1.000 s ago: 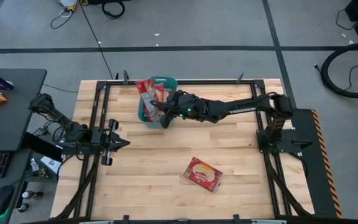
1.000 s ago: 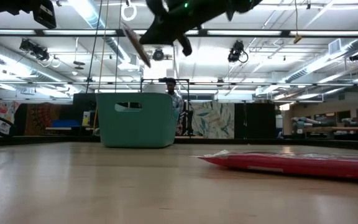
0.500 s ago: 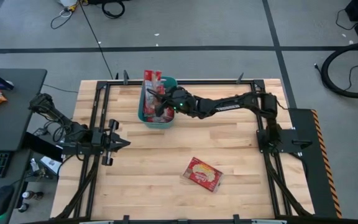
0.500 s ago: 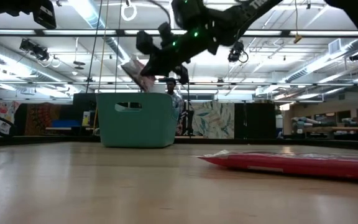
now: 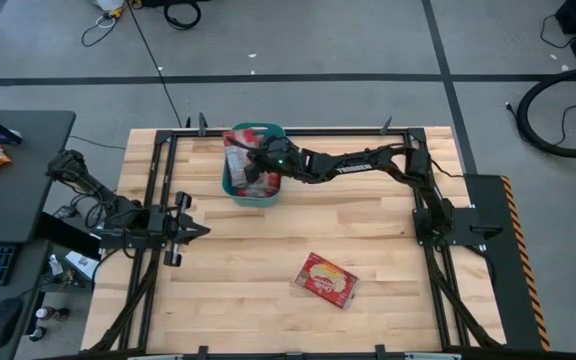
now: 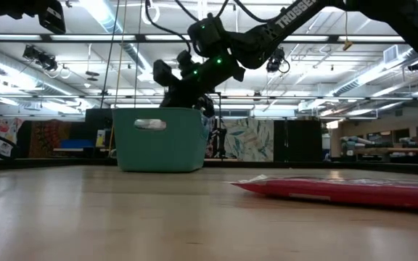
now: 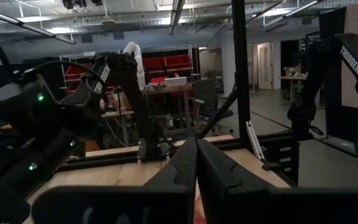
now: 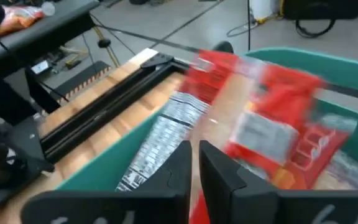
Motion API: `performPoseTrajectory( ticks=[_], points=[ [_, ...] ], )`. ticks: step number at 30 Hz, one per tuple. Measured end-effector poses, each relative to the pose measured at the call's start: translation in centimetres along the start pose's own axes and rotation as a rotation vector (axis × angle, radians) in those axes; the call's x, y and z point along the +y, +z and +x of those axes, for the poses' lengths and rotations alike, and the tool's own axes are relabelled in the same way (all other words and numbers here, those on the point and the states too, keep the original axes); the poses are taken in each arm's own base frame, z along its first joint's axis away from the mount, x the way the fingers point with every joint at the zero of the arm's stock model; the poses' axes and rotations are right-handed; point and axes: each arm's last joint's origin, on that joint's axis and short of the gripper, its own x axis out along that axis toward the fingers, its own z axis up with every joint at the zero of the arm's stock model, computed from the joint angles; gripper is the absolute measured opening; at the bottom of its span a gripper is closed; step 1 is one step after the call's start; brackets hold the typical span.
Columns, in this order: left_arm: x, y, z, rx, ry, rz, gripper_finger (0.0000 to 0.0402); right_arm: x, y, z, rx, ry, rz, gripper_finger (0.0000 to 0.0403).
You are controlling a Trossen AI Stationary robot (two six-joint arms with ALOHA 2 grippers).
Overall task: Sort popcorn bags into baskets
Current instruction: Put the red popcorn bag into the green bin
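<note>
My right gripper [image 5: 255, 166] reaches over the teal basket [image 5: 230, 186], opening to let go of a red popcorn bag [image 5: 247, 136] that is down inside it. The low view shows the gripper [image 6: 174, 93] just above the basket's rim [image 6: 158, 110], which hides the bag. In the right wrist view the bag [image 8: 263, 124] lies ahead of the fingers, over other packets [image 8: 160, 134] in the basket. One more popcorn bag [image 5: 326, 279] lies flat on the table, toward its near edge. My left gripper [image 5: 194, 230] waits shut at the table's left side. My right gripper is letting go of the red popcorn bag between its two fingers at the end nearest them [image 8: 227, 152]. The fingers slant down from the table's right side. The bag's far part lies inside the basket on the other packets; the fingers hide the exact place of contact.
The basket [image 6: 158, 141] stands near the table's far edge, left of centre. A black frame [image 5: 298, 131] runs round the table. The loose bag [image 6: 347, 190] lies low at the near right. Bare wood [image 5: 248, 260] spreads between the basket and the near edge.
My right gripper has moved down and toward the table's far-left, from above the basket's near rim to over its middle. The red bag it carried, first held high and tilted, has turned upright and then gone down into the basket below the rim.
</note>
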Motion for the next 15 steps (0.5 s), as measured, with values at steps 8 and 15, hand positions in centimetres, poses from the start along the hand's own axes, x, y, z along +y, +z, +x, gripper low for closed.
performPoseTrajectory(
  ticks=[8, 15],
  points=[
    [0.0, 0.0, 0.0, 0.001, 0.0, -0.001, 0.0013, -0.1, 0.2, 0.1, 0.09, 0.164, 0.04, 0.0066],
    [0.0, -0.1, 0.0, 0.007, -0.001, 0.003, 0.0013, 2.6, 1.0, -2.0, 0.211, 0.175, -0.093, 0.0066]
  ],
)
